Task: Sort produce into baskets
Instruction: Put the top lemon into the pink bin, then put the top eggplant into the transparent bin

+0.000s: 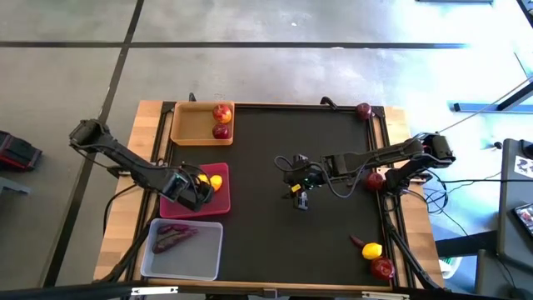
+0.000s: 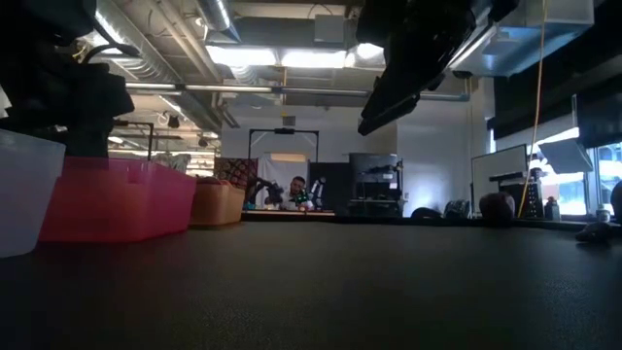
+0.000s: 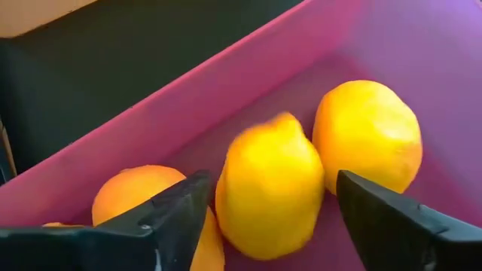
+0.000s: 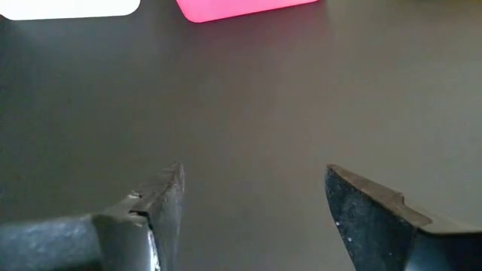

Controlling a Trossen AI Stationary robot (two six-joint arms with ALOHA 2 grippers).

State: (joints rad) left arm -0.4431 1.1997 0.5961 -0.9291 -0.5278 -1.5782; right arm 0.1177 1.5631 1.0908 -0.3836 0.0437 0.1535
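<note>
My left gripper (image 3: 273, 184) stands open inside the magenta-pink tray (image 3: 226, 98), pointing steeply down. A blurred yellow lemon (image 3: 271, 192) lies between its fingers with a narrow gap on each side. At least three more lemons (image 3: 367, 135) (image 3: 139, 197) rest on the tray floor beside it. In the high view the gripper (image 1: 200, 190) covers part of the tray (image 1: 175, 208). My right gripper (image 1: 301, 200) hangs open over the middle of the black mat, with nothing between its fingers (image 4: 252, 211).
The tan tray (image 1: 187, 125) at the far left holds two apples (image 1: 221, 112). The whitish tray (image 1: 200, 254) at the near left holds purple roots (image 1: 173, 237). Along the right edge lie apples (image 1: 364, 110) (image 1: 375, 179) (image 1: 382, 268), a lemon (image 1: 371, 250) and a root (image 1: 356, 242).
</note>
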